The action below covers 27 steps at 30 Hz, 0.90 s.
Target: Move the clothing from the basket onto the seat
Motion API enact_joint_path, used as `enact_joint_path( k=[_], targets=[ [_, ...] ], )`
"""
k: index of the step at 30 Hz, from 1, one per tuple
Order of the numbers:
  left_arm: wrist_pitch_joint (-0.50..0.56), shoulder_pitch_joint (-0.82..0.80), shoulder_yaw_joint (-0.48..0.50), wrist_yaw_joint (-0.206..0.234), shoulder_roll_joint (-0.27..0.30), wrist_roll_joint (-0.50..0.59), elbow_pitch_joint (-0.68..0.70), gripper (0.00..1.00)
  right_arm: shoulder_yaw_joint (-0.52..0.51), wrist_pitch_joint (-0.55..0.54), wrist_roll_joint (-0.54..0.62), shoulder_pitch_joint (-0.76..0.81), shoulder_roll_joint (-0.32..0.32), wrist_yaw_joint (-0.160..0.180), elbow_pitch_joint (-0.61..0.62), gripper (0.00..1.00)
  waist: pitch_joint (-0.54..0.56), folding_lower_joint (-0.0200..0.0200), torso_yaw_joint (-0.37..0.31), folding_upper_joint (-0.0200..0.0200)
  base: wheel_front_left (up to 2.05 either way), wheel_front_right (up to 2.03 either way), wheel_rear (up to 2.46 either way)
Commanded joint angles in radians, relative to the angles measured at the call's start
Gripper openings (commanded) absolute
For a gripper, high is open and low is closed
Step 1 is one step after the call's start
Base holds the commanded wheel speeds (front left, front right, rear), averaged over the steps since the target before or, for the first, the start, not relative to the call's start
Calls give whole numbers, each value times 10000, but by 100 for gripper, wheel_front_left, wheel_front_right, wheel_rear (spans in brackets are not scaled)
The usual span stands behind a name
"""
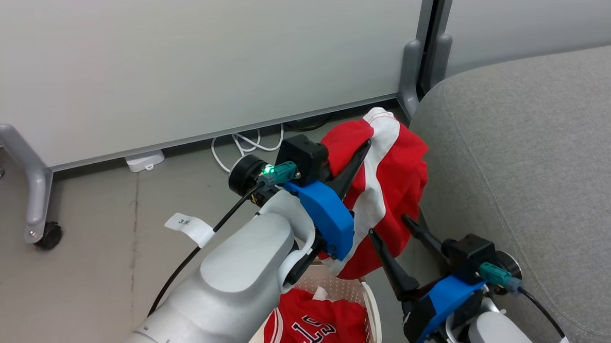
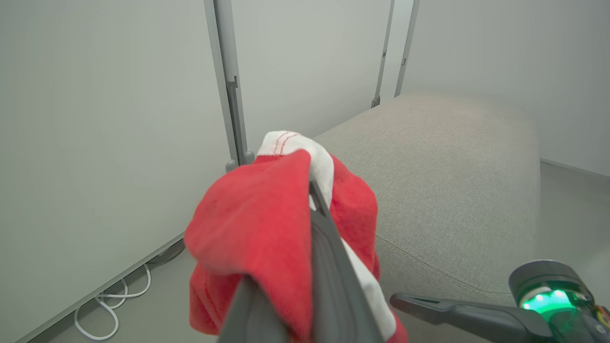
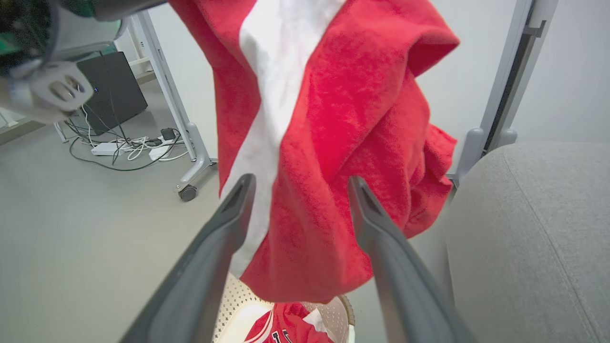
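One red fabric garment with a white panel (image 1: pixel 398 172) hangs from the clamped left gripper (image 1: pixel 359 156), above the cream-white perforated plastic basket (image 1: pixel 370 302), beside the grey fabric sofa (image 1: pixel 532 156). Right gripper (image 1: pixel 389 225) spread wide below it. Red lettered jersey (image 1: pixel 317 325) lies in the basket.

Red-and-white garment (image 1: pixel 389 188) hanging above basket (image 1: pixel 369 305), red jersey (image 1: pixel 317 325) inside, grey sofa (image 1: pixel 532 156) beside

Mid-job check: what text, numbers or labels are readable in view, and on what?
"3" and a star-like mark: white tag on the black cable.
Large black-and-white letters, cut off at the picture's edge, not safely readable: red jersey in the basket.
No other writing is readable.
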State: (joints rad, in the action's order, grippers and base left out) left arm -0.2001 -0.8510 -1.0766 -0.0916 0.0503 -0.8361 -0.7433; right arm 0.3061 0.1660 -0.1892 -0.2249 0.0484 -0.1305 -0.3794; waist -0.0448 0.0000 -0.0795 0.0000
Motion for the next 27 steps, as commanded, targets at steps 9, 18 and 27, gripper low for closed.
enact_joint_path(
  k=[9, 18, 27],
  targets=[
    [-77, -339, -439, 114, 1, -363, 201, 0, 450, -315, -248, -1218, 36, -5, -1065, 100, -49, 0, 37, 0, 0, 0, 0],
    [-131, -295, -887, 202, 0, -761, 342, 0, 953, -350, -543, -2004, 36, -5, -2249, 49, 182, 0, 86, 0, 0, 0, 0],
    [-174, -286, -1234, 294, 0, -1062, 316, 0, 1232, -128, -923, -2232, 36, -5, -2928, 0, 397, 0, 88, 0, 0, 0, 0]
  ],
)
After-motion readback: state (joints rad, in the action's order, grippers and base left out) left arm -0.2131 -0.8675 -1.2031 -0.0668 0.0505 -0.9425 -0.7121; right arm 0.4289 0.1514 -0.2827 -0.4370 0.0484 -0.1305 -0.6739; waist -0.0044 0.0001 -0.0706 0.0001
